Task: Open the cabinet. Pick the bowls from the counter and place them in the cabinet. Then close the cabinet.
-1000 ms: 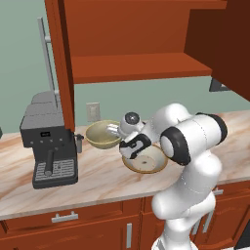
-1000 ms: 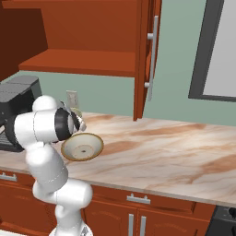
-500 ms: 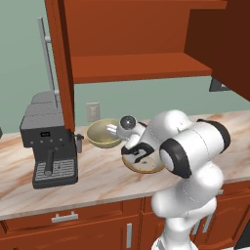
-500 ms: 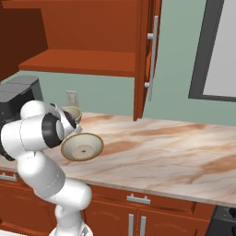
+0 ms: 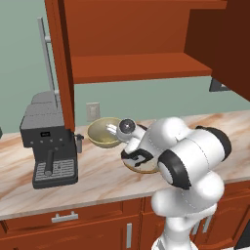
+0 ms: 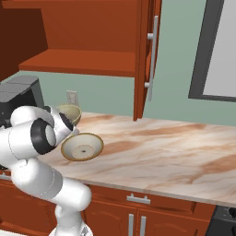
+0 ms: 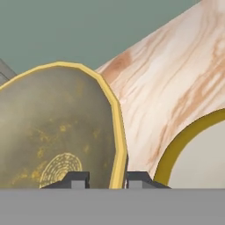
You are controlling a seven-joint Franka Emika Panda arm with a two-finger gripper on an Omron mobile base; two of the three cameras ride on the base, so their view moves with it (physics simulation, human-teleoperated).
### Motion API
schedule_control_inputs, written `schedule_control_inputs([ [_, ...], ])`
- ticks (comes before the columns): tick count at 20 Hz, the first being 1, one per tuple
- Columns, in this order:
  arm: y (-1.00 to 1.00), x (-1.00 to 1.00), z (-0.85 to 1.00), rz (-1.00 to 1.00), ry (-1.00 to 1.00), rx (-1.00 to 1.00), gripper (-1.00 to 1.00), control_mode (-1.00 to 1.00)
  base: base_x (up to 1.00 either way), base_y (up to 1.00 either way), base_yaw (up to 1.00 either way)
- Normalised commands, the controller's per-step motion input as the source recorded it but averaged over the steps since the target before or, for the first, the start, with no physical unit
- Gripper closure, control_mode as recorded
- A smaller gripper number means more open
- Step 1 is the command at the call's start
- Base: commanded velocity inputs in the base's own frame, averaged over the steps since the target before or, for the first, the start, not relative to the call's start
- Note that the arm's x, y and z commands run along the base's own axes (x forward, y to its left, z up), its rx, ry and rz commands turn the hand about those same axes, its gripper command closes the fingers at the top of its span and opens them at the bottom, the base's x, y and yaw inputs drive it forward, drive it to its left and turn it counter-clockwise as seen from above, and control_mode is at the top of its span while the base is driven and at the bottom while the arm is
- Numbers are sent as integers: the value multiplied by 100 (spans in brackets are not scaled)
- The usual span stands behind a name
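Hand view: gripper [image 7: 107, 178] straddles deep bowl's [image 7: 52, 132] rim, fingertips mostly cropped.

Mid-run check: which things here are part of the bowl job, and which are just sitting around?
Job: open cabinet; deep bowl, rim between the gripper fingertips; shallow bowl; counter.
Bystanders: coffee machine; wall outlet; lower drawers.
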Motion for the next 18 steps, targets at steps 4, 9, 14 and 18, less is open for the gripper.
schedule_control_inputs([
  [4,0,-7,34,-5,0,9,100,-100,0,0,0],
  [9,-1,-11,40,-6,0,12,100,-100,0,0,0],
  [14,-2,-16,48,-7,0,13,100,-100,0,0,0],
  [18,-9,-24,38,-8,3,10,100,-100,0,0,0],
])
